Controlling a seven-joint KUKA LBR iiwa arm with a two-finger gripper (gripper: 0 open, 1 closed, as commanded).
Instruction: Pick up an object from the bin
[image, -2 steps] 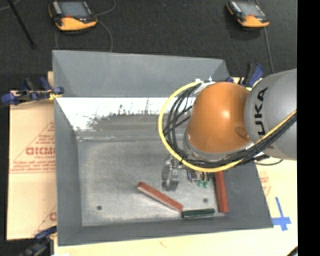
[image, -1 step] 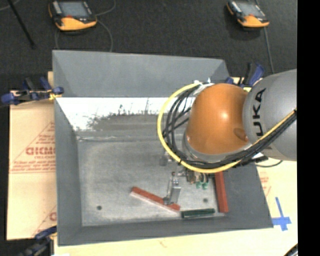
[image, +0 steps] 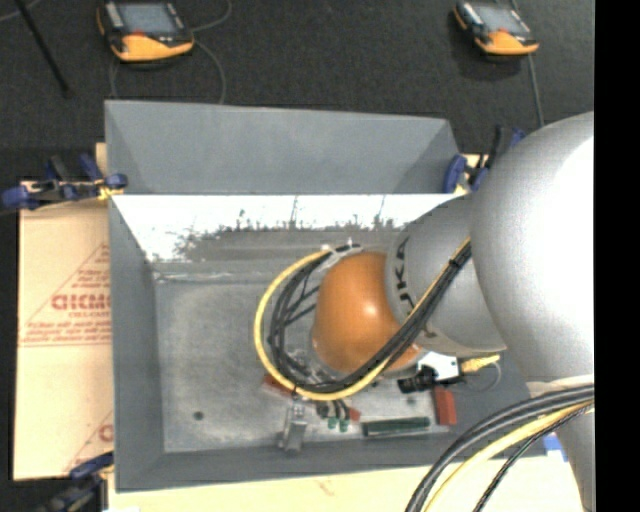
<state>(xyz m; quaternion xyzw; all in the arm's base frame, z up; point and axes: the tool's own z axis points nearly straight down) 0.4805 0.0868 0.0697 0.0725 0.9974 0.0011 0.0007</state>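
Note:
My gripper (image: 293, 432) is low over the bin's front floor, near the front wall and a little left of the middle. Just to its right lie small green and red bits (image: 338, 421). Further right, a dark green flat strip (image: 395, 427) lies along the front wall. A red block (image: 443, 405) stands beside the strip's right end. A sliver of something red-orange (image: 273, 381) peeks out to the upper left of the gripper, mostly hidden by the cables. Nothing is visible in the gripper's grasp.
The arm with its orange cover and looped yellow and black cables hangs over the bin's middle and right, hiding much of the floor there. A black, white and yellow piece (image: 437, 370) shows below the arm at the right. The bin's left floor is bare grey metal.

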